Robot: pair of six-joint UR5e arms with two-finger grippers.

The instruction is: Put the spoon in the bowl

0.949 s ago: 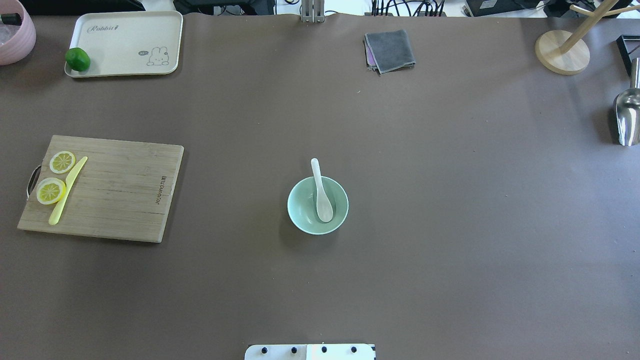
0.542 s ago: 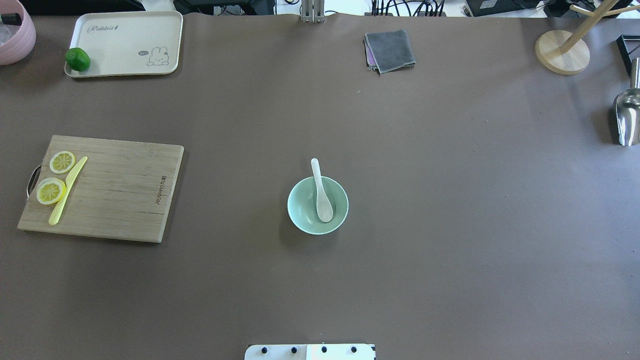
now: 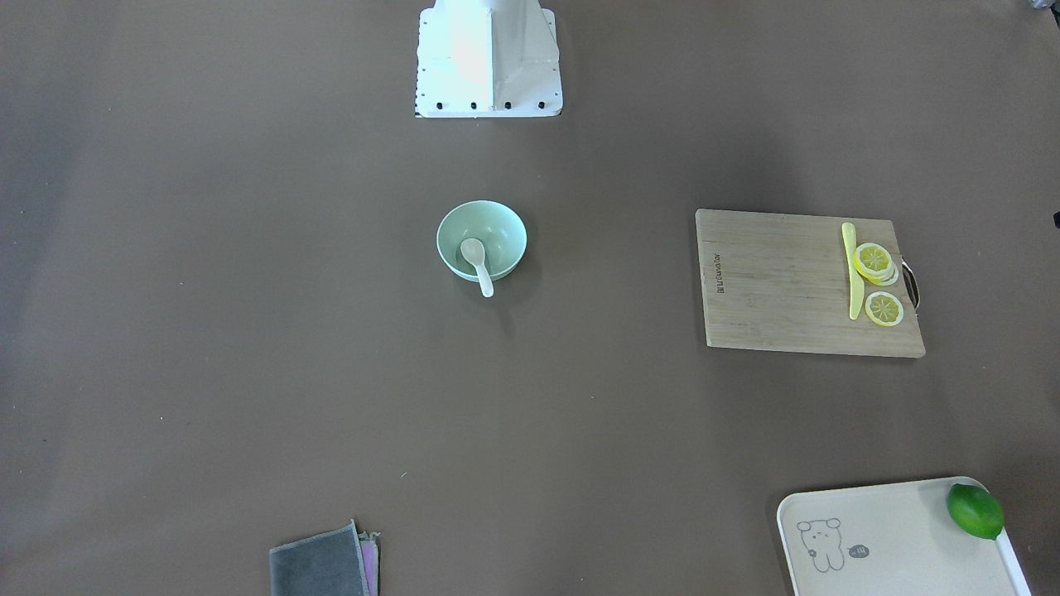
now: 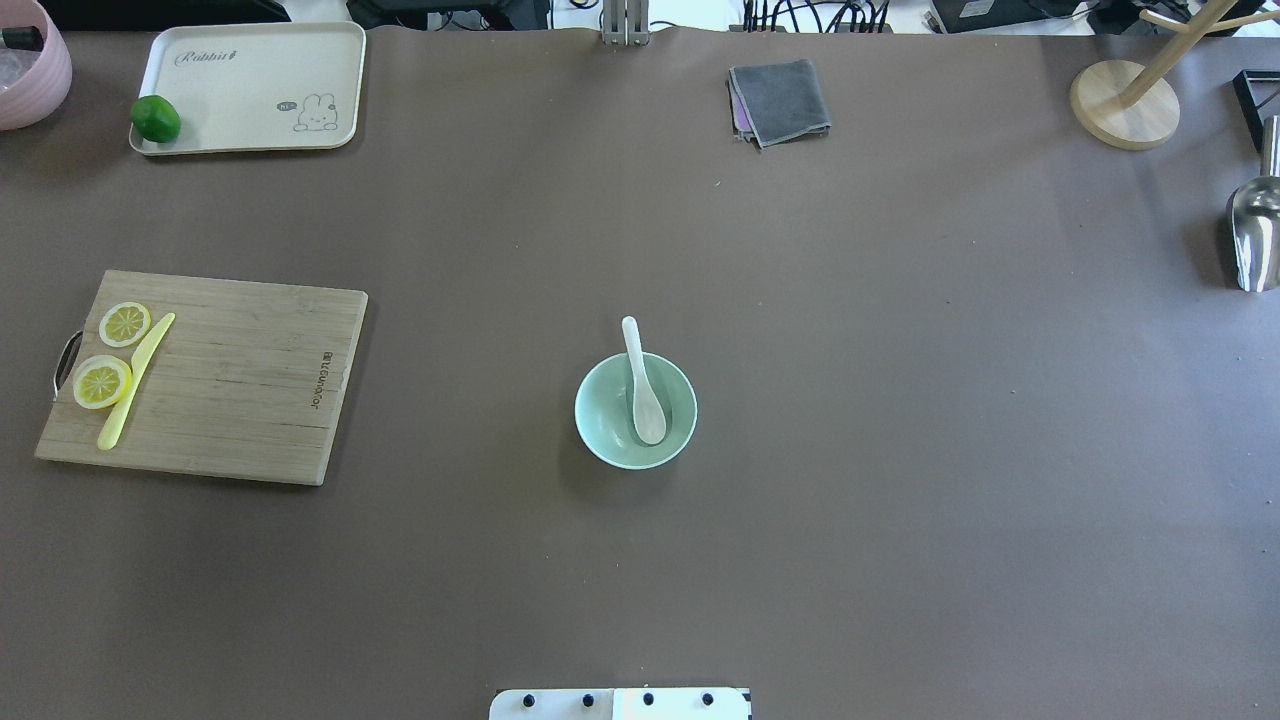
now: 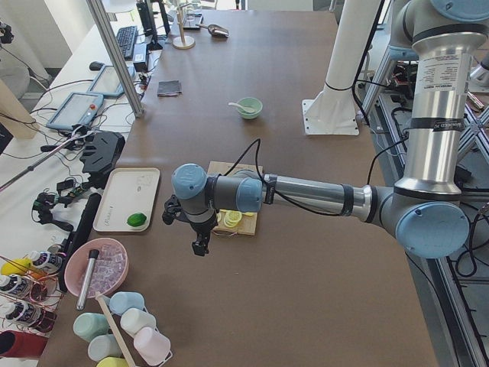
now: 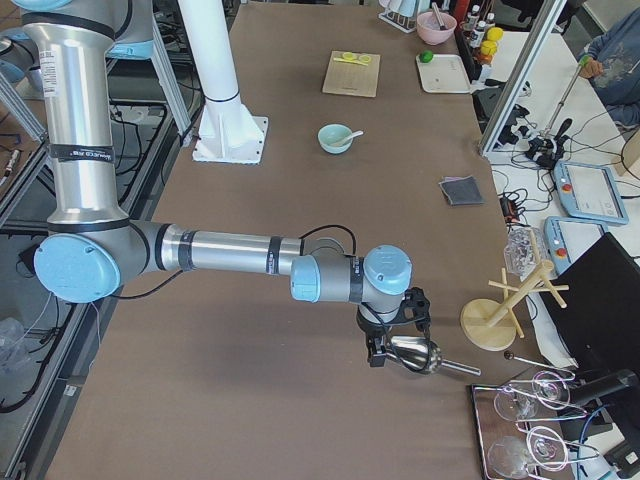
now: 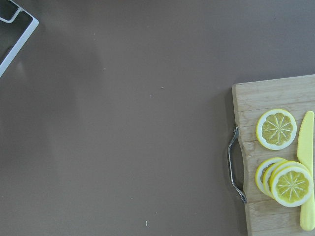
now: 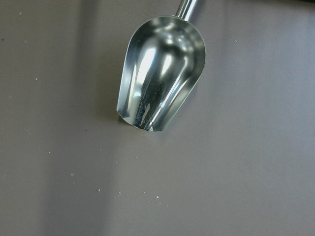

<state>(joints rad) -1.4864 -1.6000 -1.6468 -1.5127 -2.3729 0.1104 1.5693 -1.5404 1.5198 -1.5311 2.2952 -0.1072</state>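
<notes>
The mint-green bowl [image 4: 604, 412] stands at the table's middle. The white spoon [image 4: 642, 388] lies in it, scoop inside and handle resting over the far rim. Both also show in the front-facing view, the bowl [image 3: 499, 229] and the spoon [image 3: 478, 260]. My left gripper [image 5: 200, 245] hangs far off, above the table beside the cutting board's handle end. My right gripper [image 6: 385, 352] hangs far off at the other end, over a metal scoop [image 8: 160, 73]. Both grippers show only in the side views, and both are open.
A wooden cutting board [image 4: 240, 385] with lemon slices [image 4: 102, 381] and a yellow knife [image 4: 135, 382] lies at the left. A tray [image 4: 255, 75] with a lime [image 4: 156, 119], a grey cloth [image 4: 780, 100], a wooden stand [image 4: 1124, 104] and the scoop [image 4: 1255, 235] line the far and right edges.
</notes>
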